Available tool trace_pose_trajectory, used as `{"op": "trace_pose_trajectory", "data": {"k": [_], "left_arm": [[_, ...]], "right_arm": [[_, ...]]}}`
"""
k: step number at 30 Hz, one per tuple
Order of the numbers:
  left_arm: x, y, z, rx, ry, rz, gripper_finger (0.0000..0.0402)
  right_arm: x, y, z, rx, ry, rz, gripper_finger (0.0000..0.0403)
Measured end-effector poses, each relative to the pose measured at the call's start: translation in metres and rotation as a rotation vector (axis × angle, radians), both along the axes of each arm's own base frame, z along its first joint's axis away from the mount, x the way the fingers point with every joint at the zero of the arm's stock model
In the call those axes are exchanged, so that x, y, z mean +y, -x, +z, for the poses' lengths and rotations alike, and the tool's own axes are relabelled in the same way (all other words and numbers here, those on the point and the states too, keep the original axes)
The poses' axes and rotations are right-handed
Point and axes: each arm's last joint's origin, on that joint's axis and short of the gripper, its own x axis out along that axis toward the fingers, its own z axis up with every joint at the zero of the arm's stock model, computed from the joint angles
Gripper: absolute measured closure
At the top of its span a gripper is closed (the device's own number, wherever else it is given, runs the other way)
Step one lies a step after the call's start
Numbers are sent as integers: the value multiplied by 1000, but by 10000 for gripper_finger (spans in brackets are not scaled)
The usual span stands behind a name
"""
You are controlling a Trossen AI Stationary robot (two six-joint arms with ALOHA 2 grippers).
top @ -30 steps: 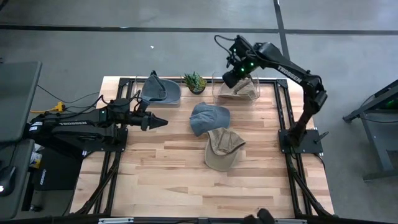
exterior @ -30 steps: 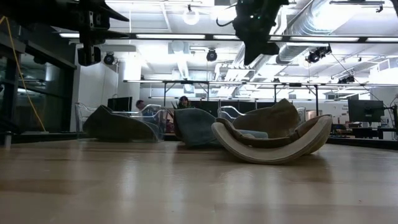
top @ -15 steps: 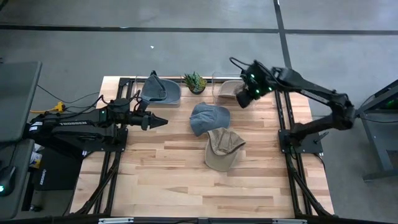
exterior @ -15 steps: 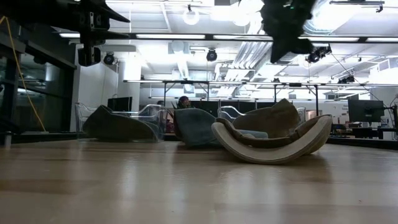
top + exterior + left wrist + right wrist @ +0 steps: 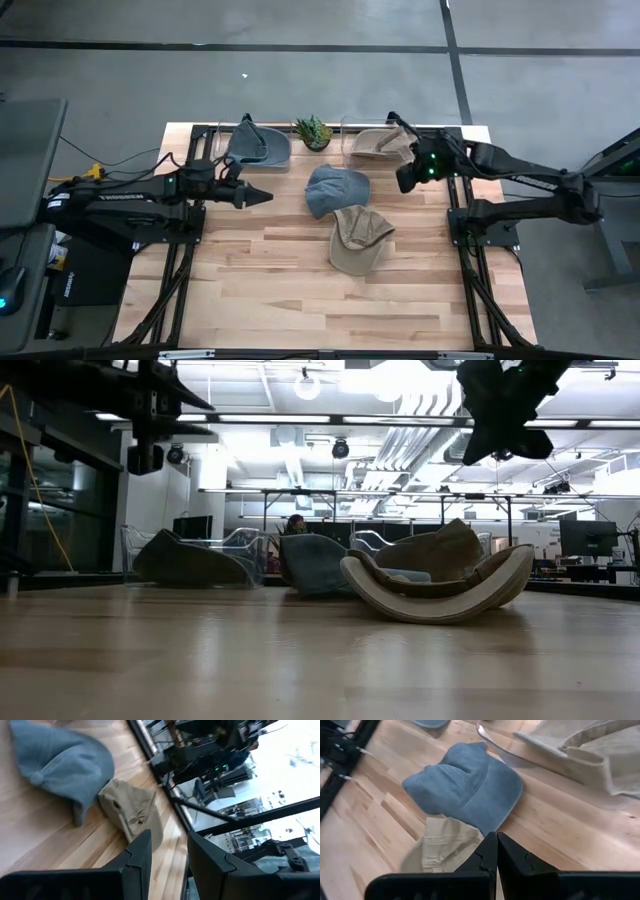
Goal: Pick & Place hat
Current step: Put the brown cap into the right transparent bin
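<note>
Hats number four: a blue cap (image 5: 336,189) and a tan cap (image 5: 358,238) mid-table, plus a grey cap (image 5: 257,146) and another tan cap (image 5: 385,143) in clear bins. The right gripper (image 5: 405,180) hovers empty, fingers pressed together; the left gripper (image 5: 256,197) waits, fingers spread. Only the low view shows a person (image 5: 296,523) behind.

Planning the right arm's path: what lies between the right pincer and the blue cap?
In the high view, only bare wood separates the right pincer from the blue cap. The tan hat in its clear bin sits off to the side.
</note>
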Motion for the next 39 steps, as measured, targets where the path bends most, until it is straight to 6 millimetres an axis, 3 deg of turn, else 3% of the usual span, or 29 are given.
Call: {"op": "trace_pose_trajectory", "data": {"k": [13,20,27,39], "left_arm": [[4,-24,-19,108,152,29,296],[6,-38,-34,177,392,102,296],[9,-52,-54,257,627,203,296],[14,-78,-75,221,701,257,295]], "right_arm": [[19,1,-18,12,-44,11,403],[27,10,-25,138,-21,14,403],[31,21,-24,189,19,8,403],[35,42,-14,158,68,21,403]]}}
